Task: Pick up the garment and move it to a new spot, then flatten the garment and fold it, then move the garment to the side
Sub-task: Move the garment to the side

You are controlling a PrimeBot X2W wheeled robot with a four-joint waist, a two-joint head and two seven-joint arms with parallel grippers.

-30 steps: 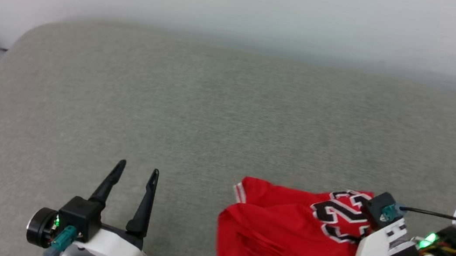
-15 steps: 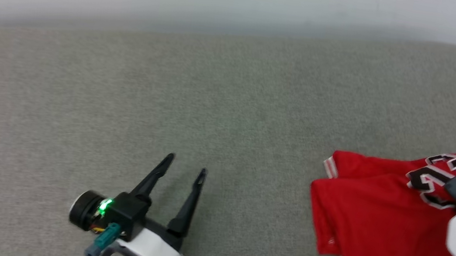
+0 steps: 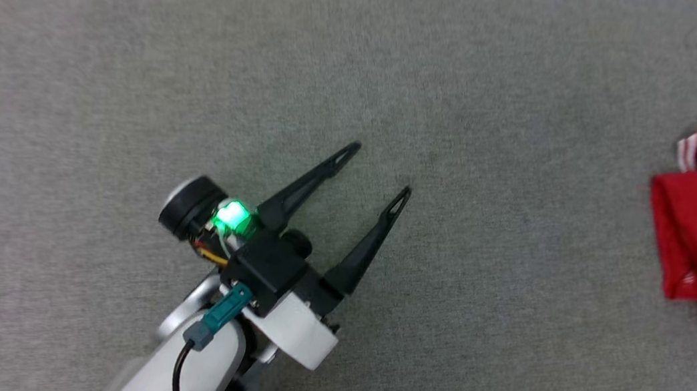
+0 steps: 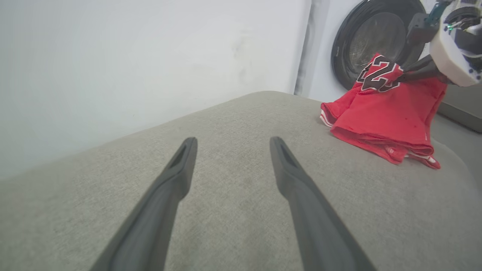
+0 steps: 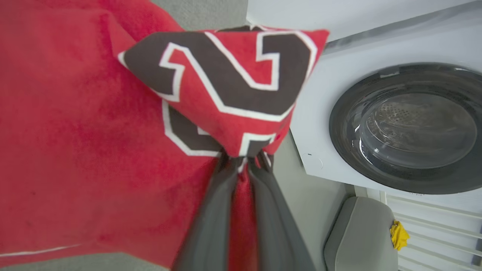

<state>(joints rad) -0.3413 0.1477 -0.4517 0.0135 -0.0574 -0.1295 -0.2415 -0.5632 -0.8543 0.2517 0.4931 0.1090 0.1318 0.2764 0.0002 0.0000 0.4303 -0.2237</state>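
Left claw (image 3: 380, 169) nearest: fingers spread wide, nothing in it, over bare grey cushion (image 3: 137, 60). Shirt (image 4: 384, 113) further off, near cushion's end, lying in rough layers w/ one lettered corner pulled up. Right claw (image 5: 243, 162) clamped tight on that corner. Washer (image 5: 403, 124) beyond. Prob. fold is done & this is the shift to the side. Layers look sloppy tho, so can't rule out the first pick-up step. Left to do: set down, let go.
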